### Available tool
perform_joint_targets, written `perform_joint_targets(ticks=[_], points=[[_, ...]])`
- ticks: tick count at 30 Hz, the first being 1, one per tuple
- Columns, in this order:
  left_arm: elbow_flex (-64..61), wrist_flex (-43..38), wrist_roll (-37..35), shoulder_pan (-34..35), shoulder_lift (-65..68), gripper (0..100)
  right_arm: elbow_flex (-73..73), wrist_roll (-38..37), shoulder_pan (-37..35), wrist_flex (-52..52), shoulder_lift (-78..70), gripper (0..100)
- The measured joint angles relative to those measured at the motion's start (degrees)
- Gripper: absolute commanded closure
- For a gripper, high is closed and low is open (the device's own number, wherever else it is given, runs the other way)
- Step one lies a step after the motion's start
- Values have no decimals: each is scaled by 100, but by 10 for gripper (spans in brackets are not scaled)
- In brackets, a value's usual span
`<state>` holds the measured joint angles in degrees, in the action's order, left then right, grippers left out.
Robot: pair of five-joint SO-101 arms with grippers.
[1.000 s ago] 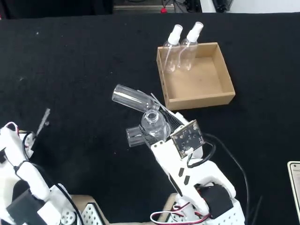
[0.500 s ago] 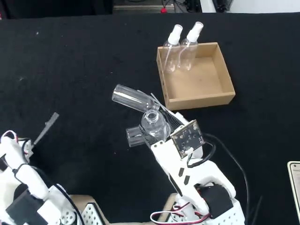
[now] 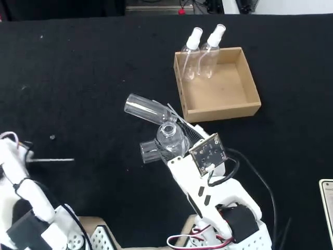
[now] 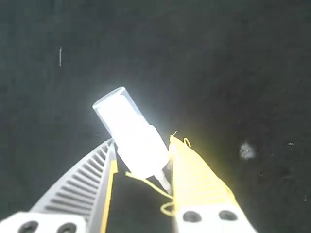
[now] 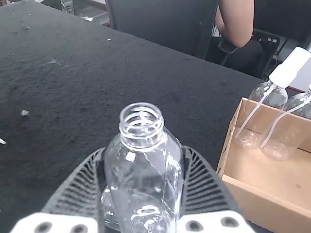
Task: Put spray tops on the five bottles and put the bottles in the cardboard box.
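One uncapped bottle (image 5: pixel 143 160) stands upright, clamped in the right gripper (image 5: pixel 144 154).

Cardboard box (image 3: pixel 248 83) upper right of centre, on black table (image 3: pixel 83 78)
Two capped bottles (image 3: pixel 190 58) (image 3: pixel 208 54) upright in box's upper-left corner, side by side, white spray heads above rim
Right gripper (image 3: pixel 165 141) at frame centre, fingers closed round upright open-necked bottle (image 3: pixel 169 133)
Second clear bottle (image 3: pixel 148 151) on its side, partly under gripper
Third bottle (image 3: pixel 144 108) lying on table just left of box
Left arm (image 3: pixel 21 203) lower left; spray top (image 3: pixel 52 160) at its end, thin tube level, pointing right
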<state>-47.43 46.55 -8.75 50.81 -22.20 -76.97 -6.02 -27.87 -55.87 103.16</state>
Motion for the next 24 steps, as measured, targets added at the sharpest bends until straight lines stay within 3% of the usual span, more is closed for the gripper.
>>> perform_joint_targets(ticks=[5,11,13,18,24], points=[[668,0,2585,185,0,909,0,0,0,0,0,986],[343,0,5477,185,9,908,0,0,0,0,0,986],[141,0,5741,185,9,887,0,0,0,0,0,986],[35,0,5793,185,9,711,0,0,0,-105,0,986],[35,0,5248,185,9,730,0,0,0,-123,0,986]])
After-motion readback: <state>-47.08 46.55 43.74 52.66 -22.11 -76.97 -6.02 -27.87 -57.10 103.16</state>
